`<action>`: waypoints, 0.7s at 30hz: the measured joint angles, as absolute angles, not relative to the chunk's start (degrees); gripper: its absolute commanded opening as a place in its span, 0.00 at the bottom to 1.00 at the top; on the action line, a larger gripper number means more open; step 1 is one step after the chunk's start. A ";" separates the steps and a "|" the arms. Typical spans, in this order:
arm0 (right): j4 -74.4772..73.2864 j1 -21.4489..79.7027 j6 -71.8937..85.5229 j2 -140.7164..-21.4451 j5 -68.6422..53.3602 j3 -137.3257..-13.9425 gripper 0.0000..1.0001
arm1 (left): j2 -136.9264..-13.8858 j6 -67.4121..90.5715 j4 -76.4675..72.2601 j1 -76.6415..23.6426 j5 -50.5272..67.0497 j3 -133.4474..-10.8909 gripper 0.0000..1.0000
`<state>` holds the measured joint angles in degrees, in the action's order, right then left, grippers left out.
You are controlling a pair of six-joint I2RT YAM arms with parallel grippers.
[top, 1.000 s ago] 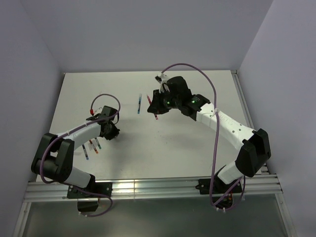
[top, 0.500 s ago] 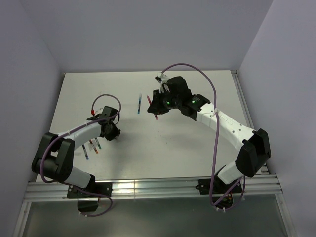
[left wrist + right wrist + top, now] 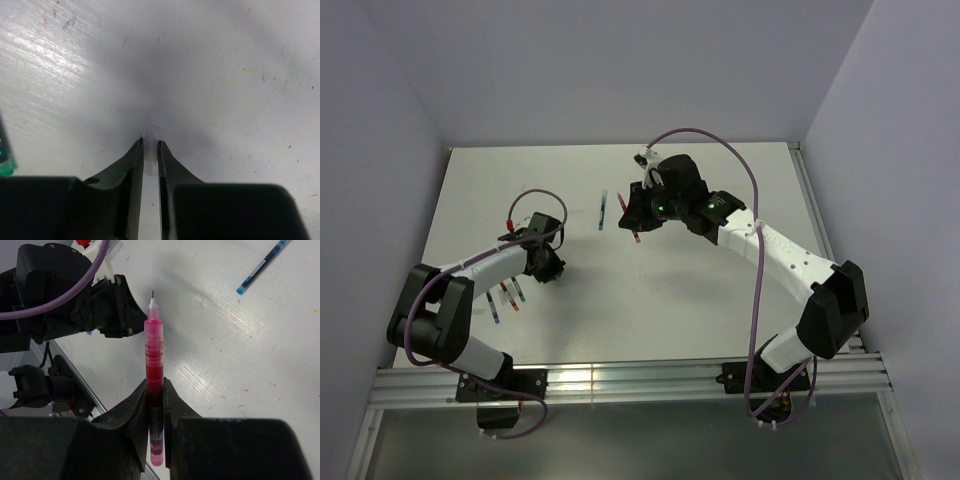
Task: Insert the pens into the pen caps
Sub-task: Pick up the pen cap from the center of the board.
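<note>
My right gripper (image 3: 156, 390) is shut on a red pen (image 3: 154, 347), whose fine tip points away from the wrist, above the table. From above, this pen (image 3: 636, 235) hangs under the right gripper (image 3: 638, 222) near the table's middle. My left gripper (image 3: 150, 150) is down at the table surface, shut on a small translucent pen cap (image 3: 150, 142) that pokes out past the fingertips. In the top view the left gripper (image 3: 552, 267) sits left of centre. A blue pen (image 3: 602, 212) lies loose between the two arms and shows again as the blue pen (image 3: 262, 266) at the upper right.
Three short pens, blue (image 3: 495, 306), red (image 3: 507, 297) and green (image 3: 518, 291), lie side by side under the left forearm. A green end (image 3: 5, 162) shows at the left wrist view's left edge. The left arm's wrist (image 3: 75, 300) is to the left of the red pen's tip. Walls enclose the table.
The left arm's wrist has shifted very slightly. The right arm and the red pen have not moved.
</note>
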<state>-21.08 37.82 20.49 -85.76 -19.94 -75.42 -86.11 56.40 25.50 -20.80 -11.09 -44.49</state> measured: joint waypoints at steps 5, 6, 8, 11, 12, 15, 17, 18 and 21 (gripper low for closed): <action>-21.08 37.82 20.47 -85.76 -20.01 -75.42 0.00 | -86.17 56.21 25.36 -20.99 -10.59 -44.60 0.00; -21.10 37.82 20.47 -85.76 -20.10 -75.42 0.00 | -86.19 56.18 25.32 -20.99 -10.44 -44.62 0.00; -21.10 37.82 20.43 -85.76 -20.23 -75.42 0.00 | -86.19 56.07 25.28 -20.99 -10.09 -44.71 0.00; -21.08 37.82 20.05 -85.76 -20.67 -75.42 0.00 | -85.56 55.02 25.15 -20.99 -8.34 -44.73 0.00; -21.02 37.82 19.99 -85.76 -20.93 -75.42 0.00 | -84.47 54.43 24.86 -21.02 -6.63 -44.66 0.00; -20.82 37.82 19.77 -85.73 -22.17 -75.42 0.00 | -77.80 53.25 21.85 -21.12 -2.85 -44.05 0.00; -20.45 37.82 19.57 -85.67 -22.98 -75.42 0.00 | -70.02 52.73 17.06 -20.82 0.56 -43.22 0.00; -20.32 37.82 19.42 -85.60 -23.44 -75.40 0.00 | -66.32 52.58 13.89 -20.53 2.46 -42.96 0.00; -19.49 37.82 19.16 -85.08 -24.38 -75.13 0.00 | -58.87 51.88 4.80 -19.42 7.62 -42.96 0.00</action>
<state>-19.49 37.82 19.16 -85.08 -24.38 -75.13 -58.87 51.88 4.80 -19.42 7.62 -42.96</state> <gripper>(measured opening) 0.188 0.168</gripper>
